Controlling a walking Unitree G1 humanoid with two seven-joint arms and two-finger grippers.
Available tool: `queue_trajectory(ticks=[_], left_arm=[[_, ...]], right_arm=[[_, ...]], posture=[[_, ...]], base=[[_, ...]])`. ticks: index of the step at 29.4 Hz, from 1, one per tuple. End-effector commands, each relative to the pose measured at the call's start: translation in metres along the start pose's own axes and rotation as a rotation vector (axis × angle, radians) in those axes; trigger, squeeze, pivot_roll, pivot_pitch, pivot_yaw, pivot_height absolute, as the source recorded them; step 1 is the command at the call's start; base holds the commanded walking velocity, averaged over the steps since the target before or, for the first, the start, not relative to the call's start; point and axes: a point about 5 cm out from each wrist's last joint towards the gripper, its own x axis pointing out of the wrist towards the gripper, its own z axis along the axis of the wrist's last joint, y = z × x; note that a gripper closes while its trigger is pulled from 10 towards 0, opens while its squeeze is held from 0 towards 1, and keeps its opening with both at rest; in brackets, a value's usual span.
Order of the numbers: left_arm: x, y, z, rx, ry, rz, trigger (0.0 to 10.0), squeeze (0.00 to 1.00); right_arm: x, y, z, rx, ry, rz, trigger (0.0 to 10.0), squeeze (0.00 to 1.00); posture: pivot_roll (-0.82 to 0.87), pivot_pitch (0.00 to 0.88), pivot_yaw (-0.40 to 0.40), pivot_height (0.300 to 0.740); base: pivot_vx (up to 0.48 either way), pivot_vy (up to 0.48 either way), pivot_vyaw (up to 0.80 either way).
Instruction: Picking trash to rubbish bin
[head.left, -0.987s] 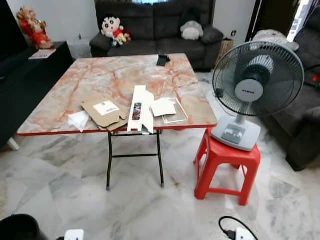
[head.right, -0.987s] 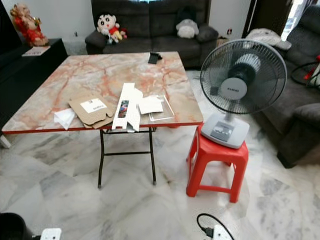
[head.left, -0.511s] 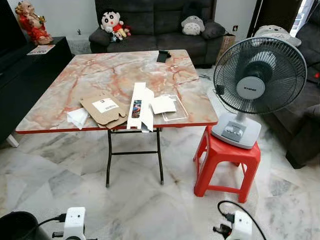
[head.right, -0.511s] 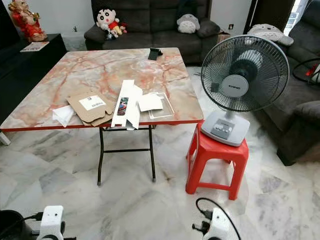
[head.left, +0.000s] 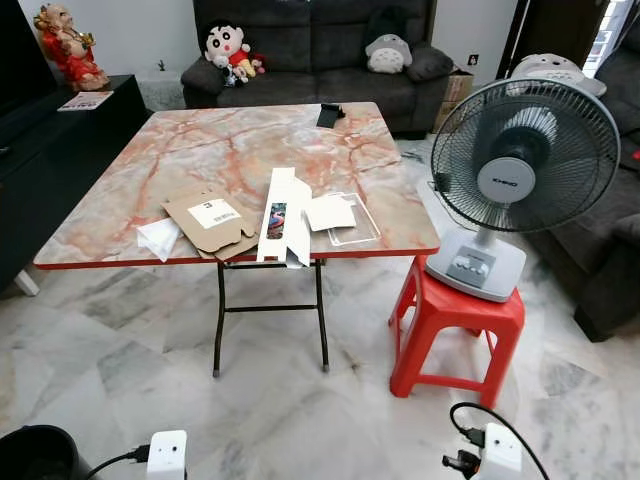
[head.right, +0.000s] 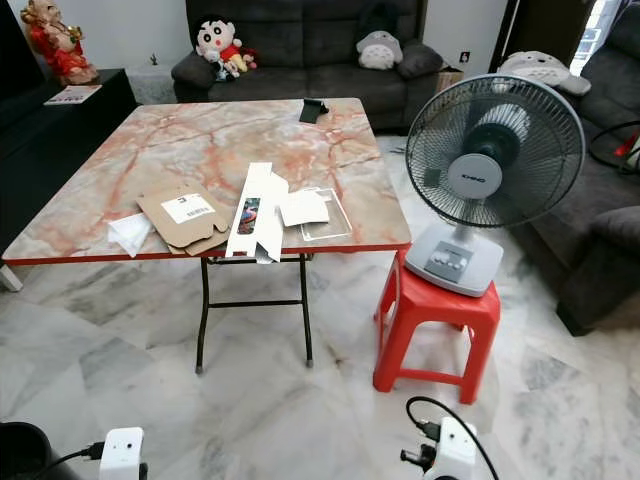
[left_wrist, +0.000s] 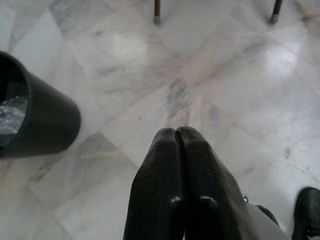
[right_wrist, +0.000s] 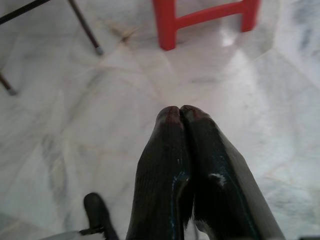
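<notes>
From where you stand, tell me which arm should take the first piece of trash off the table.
Probably left. The cardboard and tissue lie on the table's left front, and the bin stands by the left gripper. Both grippers are shut and low; the right gripper hangs nearer the red stool.

left end effector (left_wrist: 177, 131): glossy black fingers | wrists: white housings, black cables

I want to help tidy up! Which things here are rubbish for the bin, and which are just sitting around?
For the job: brown cardboard, white box, white paper, clear plastic sheet, crumpled tissue, black bin.

Just sitting around: fan, red stool, soft toys, black item.
</notes>
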Motion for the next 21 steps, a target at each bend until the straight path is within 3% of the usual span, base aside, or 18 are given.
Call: queue_trajectory(ticks=[1,5,10,13,21], left_arm=[[0.001,0.002,0.001,0.0,0.01,0.011,10.0,0.0],[0.001,0.003,0.002,-0.008,0.006,0.017,10.0,0.0],[0.002,0.019,0.008,0.032,-0.009,0.029,10.0,0.0],[0.002,0.02,0.008,0.033,-0.008,0.033,10.0,0.0],[0.001,0.009,0.0,0.041,0.025,0.006,10.0,0.0]], right_arm=[[0.002,0.0,0.006,0.002,-0.01,0.001,10.0,0.0],[0.002,0.0,0.008,0.0,-0.013,0.002,10.0,0.0],[0.003,0.011,0.007,0.034,-0.031,0.017,10.0,0.0],[0.003,0.012,0.005,0.034,-0.026,0.02,10.0,0.0],[0.001,0.005,0.002,0.035,-0.012,-0.003,10.0,0.0]], posture=[[-0.08,0.089,0.023,0.74],[-0.07,0.104,0.032,0.74],[-0.05,0.099,0.074,0.74],[-0.04,0.093,0.083,0.74],[-0.06,0.055,0.073,0.74]], base=[[0.0,0.0,0.0],[0.0,0.0,0.0],[0.0,0.0,0.0],[0.0,0.0,0.0],[0.0,0.0,0.0]])
